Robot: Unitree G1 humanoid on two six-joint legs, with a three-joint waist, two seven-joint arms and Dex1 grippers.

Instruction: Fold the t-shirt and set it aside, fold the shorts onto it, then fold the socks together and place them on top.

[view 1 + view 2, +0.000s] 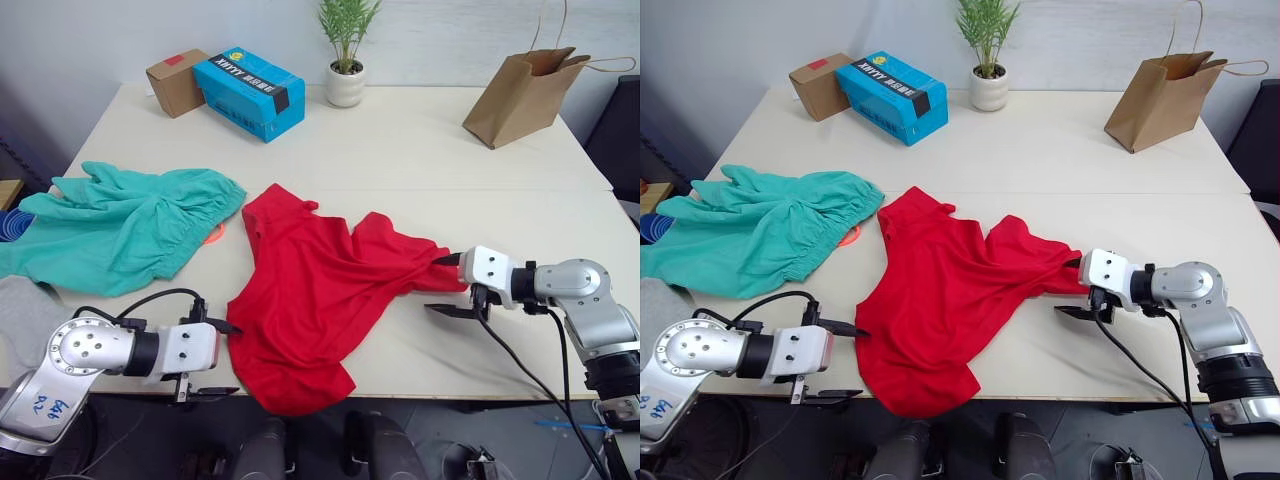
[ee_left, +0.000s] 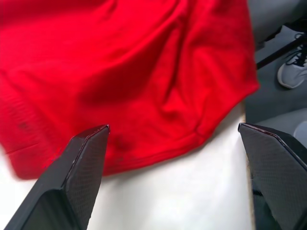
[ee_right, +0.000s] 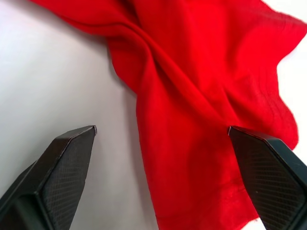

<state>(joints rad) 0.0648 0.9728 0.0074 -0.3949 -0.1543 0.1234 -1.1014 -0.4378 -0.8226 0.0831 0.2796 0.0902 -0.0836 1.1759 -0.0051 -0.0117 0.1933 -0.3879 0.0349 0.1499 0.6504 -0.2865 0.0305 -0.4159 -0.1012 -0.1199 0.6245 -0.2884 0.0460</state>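
The t-shirt [image 1: 310, 300] is seen crumpled in the lower centre of the frame, its lower edge spilling over the near rim of the table [image 1: 420, 150], so nothing is folded yet. The left gripper [image 1: 222, 358], at lower left, is held with fingers spread at the shirt's edge, apparently ready for a grasp. The right gripper [image 1: 447, 285], at centre right, is likewise parted at the opposite corner. The shorts [image 1: 120, 225] are left bunched at mid-left, awaiting their turn.
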